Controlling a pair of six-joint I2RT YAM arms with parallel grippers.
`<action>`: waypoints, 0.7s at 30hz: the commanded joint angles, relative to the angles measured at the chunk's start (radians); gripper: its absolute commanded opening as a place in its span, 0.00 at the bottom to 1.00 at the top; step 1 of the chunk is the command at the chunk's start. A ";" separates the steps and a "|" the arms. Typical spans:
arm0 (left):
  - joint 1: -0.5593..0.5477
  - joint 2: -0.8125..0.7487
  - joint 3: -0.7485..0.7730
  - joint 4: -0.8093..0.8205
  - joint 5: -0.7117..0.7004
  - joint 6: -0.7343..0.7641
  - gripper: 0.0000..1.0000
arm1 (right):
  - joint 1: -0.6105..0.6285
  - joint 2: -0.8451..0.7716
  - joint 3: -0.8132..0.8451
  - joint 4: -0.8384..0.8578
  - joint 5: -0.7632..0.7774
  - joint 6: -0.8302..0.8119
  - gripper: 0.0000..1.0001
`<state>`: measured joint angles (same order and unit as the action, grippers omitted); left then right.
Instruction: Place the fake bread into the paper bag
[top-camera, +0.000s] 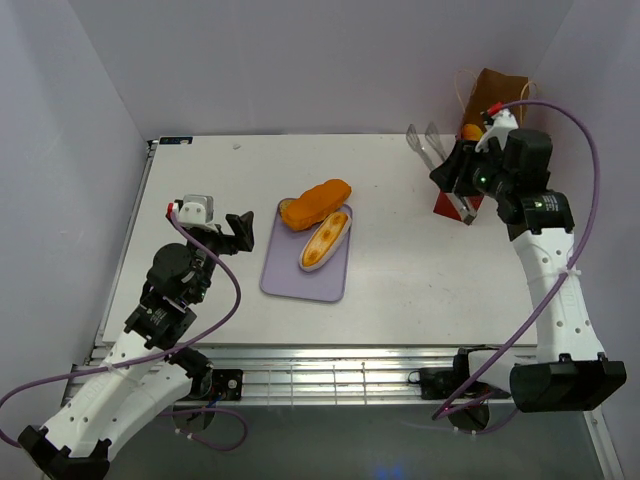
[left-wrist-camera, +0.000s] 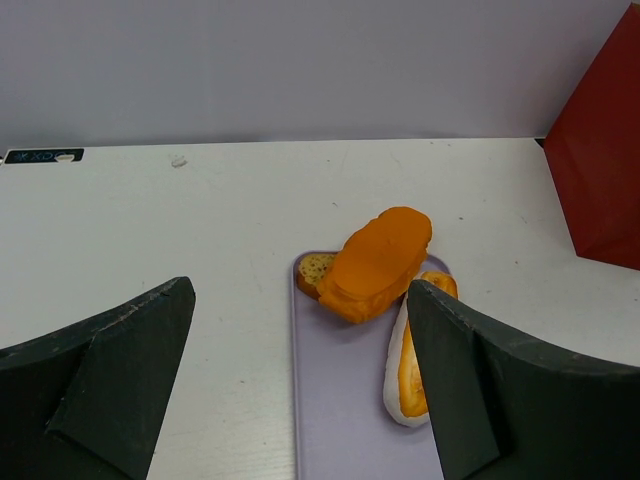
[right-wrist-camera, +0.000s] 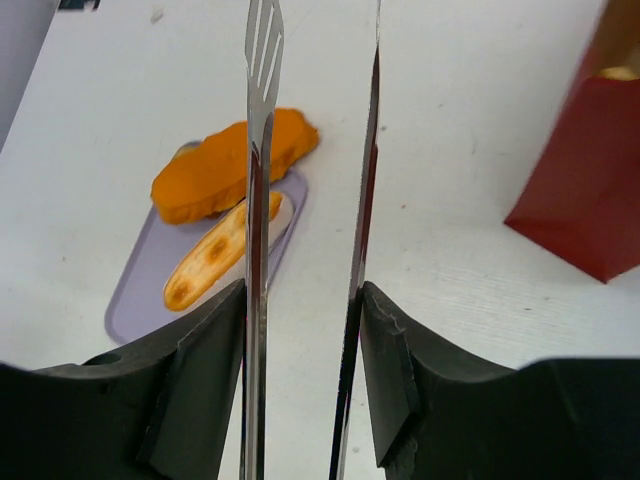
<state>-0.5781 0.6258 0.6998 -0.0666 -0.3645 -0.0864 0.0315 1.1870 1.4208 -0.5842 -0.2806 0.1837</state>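
Our right pincer (right-wrist-camera: 305, 300) pinches the tongs (right-wrist-camera: 262, 150) from outside, one finger on each arm. The blades stand apart with nothing between them. We hold them pointing across the bench (top-camera: 400, 270) toward the far wall, so that thin blades, not our thick fingers, can straddle a piece. This pincer hangs at the far right, just beside the bag (top-camera: 497, 90). The bag stands upright in the far right corner, mouth up, so a carried piece need only clear the rim and drop.

The bread (right-wrist-camera: 225, 170) we can see lies mid-bench on the tray, well apart from the bag. The loaf (top-camera: 315, 203) rests across the far end, overhanging the edge and propped on a small slice (left-wrist-camera: 315, 268). The bun (top-camera: 325, 240) lies just beside it, nearer to us. Something orange shows at the bag's mouth; we cannot tell what.

Our left pincer (top-camera: 243, 232) is spread and empty, near the tray's left edge, facing the loaf. We judge it is placed there to keep out of the tongs' path. The loaf sits highest and looks the easiest to take next, though its smooth shell may slip.
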 joint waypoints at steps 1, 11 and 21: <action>-0.003 0.002 0.001 0.014 -0.013 0.002 0.98 | 0.108 -0.004 -0.054 0.049 0.027 -0.013 0.53; -0.003 0.006 -0.002 0.014 -0.020 0.007 0.98 | 0.409 0.031 -0.224 0.119 0.087 0.080 0.53; -0.003 0.005 0.000 0.016 -0.016 0.007 0.98 | 0.531 0.042 -0.395 0.184 0.086 0.192 0.53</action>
<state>-0.5781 0.6338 0.6998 -0.0666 -0.3779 -0.0860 0.5411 1.2327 1.0325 -0.4641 -0.2111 0.3214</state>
